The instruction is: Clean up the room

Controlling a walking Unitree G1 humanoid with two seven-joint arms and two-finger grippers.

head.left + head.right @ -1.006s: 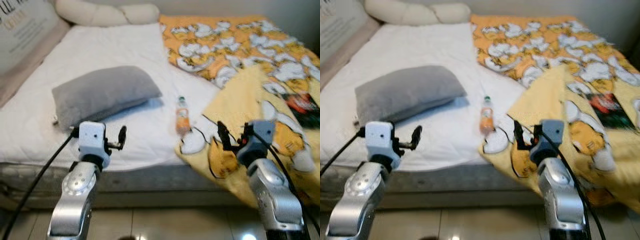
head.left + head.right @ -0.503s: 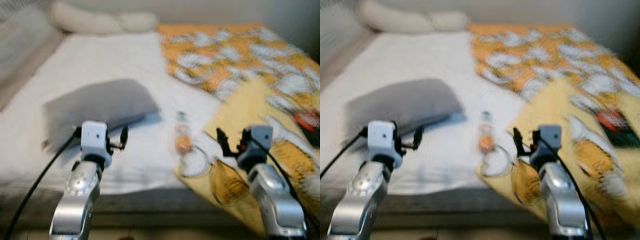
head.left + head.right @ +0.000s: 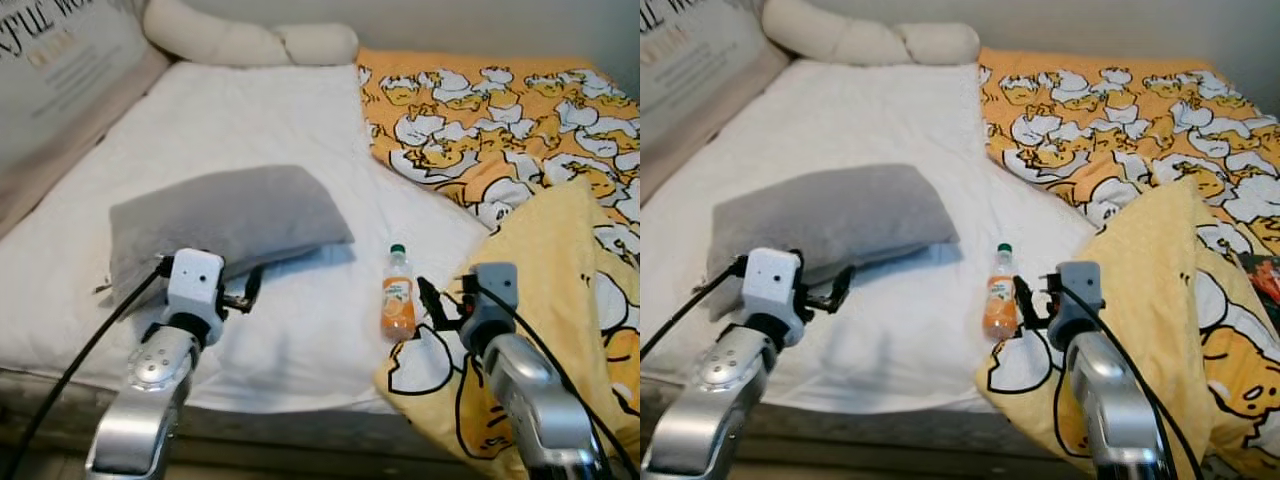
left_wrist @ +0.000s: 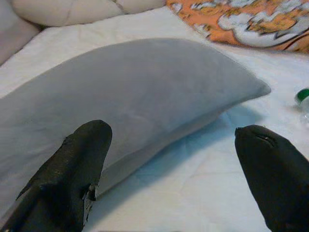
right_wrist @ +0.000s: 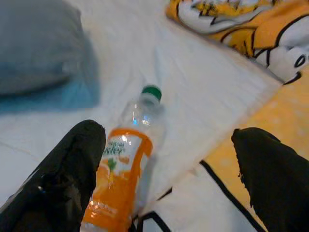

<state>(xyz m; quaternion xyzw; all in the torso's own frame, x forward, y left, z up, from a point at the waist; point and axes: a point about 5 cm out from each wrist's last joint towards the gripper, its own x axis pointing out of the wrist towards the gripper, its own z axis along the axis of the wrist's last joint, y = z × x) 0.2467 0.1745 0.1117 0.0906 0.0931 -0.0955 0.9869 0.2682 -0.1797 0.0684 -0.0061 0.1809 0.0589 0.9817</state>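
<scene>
Bottle (image 3: 398,297): lying on the white sheet (image 3: 240,120), cap pointing away from the robot, base touching the yellow blanket (image 3: 560,300) edge.
Right gripper (image 3: 432,304): fingers spread wide, empty, just beside the bottle.
Left gripper (image 3: 245,290): fingers apart, empty, near the grey pillow (image 3: 225,220).
Risk, roll: a round bottle on a soft mattress may roll away if one finger nudges it first.
Risk, snag: a closing finger could pinch blanket fabric along with the bottle.

A white bed (image 3: 250,120) carries a grey pillow (image 3: 225,215), bottle (image 3: 398,307) and patterned blanket (image 3: 500,120).
</scene>
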